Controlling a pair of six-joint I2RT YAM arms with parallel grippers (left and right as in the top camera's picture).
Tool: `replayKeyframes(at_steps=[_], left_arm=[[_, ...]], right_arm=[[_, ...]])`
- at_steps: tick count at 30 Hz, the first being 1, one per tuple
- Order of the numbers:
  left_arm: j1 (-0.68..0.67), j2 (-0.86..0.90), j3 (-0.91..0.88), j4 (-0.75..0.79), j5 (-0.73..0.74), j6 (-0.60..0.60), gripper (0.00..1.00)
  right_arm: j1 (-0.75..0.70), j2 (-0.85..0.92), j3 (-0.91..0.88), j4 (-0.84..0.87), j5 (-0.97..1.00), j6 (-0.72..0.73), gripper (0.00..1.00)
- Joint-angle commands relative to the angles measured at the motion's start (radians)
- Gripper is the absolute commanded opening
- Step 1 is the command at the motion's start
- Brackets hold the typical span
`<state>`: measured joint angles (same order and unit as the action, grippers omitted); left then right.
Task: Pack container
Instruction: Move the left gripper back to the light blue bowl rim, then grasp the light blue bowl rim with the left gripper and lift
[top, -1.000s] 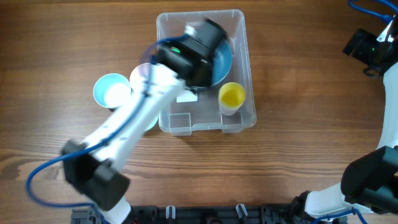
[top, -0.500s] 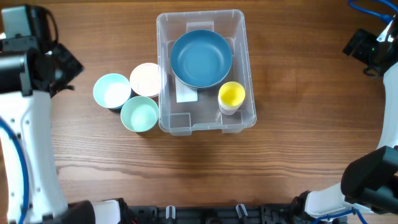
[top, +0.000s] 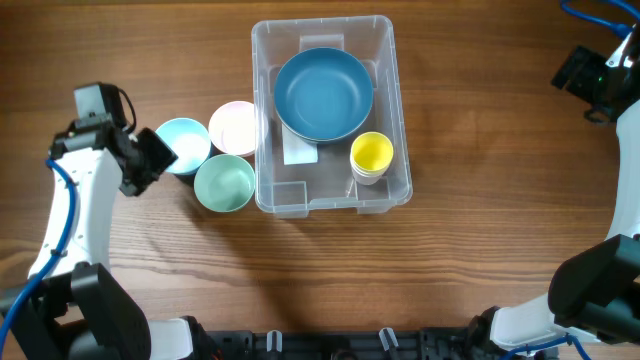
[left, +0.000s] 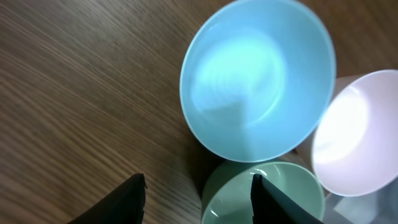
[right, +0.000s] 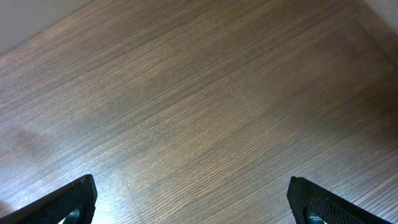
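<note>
The clear container (top: 399, 110) stands at the table's middle, holding a large blue bowl (top: 323, 94) and a yellow cup (top: 371, 155). Left of it, on the wood, a light blue bowl (top: 183, 145), a pink bowl (top: 233, 127) and a green bowl (top: 225, 183) are clustered together. My left gripper (top: 150, 162) hovers just left of the light blue bowl, open and empty. In the left wrist view the left gripper (left: 198, 190) has one finger over the green bowl (left: 267, 193), below the light blue bowl (left: 258, 78) and the pink bowl (left: 357, 140). My right gripper (right: 194, 196) is open over bare wood.
The right arm (top: 595, 75) sits at the far right edge, well away from the container. Bare wooden table (top: 480, 250) surrounds the container on the right and front. A white label (top: 298, 150) shows on the container's base.
The left arm has pulled away from over the blue bowl in the container, swung to the far left, and now sits beside the light blue bowl. The right arm is still.
</note>
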<state>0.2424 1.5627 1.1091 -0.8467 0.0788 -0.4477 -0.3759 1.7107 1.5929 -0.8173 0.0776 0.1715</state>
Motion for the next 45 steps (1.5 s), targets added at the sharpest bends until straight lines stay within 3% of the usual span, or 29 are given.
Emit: replayKeyframes(at_steps=[1, 13, 29, 33, 38, 40, 45], left_arm=[[0.006, -0.005, -0.036, 0.043, 0.038, 0.021, 0.56], [0.006, 0.077, -0.093, 0.194, 0.047, -0.032, 0.56], [0.006, 0.167, -0.093, 0.271, 0.043, -0.031, 0.56], [0.006, 0.172, -0.094, 0.282, 0.043, -0.031, 0.49], [0.006, 0.202, -0.094, 0.295, 0.043, -0.031, 0.56], [0.007, 0.206, -0.094, 0.301, 0.043, -0.028, 0.54], [0.009, 0.206, -0.094, 0.321, 0.043, -0.028, 0.31]], right_arm=[[0.002, -0.016, 0.004, 0.002, -0.012, 0.014, 1.0], [0.002, -0.016, 0.004, 0.002, -0.012, 0.015, 1.0], [0.002, -0.016, 0.004, 0.002, -0.012, 0.014, 1.0], [0.002, -0.016, 0.004, 0.002, -0.012, 0.014, 1.0], [0.002, -0.016, 0.004, 0.002, -0.013, 0.014, 1.0], [0.002, -0.016, 0.004, 0.002, -0.012, 0.014, 1.0], [0.002, -0.016, 0.004, 0.002, -0.012, 0.014, 1.0]])
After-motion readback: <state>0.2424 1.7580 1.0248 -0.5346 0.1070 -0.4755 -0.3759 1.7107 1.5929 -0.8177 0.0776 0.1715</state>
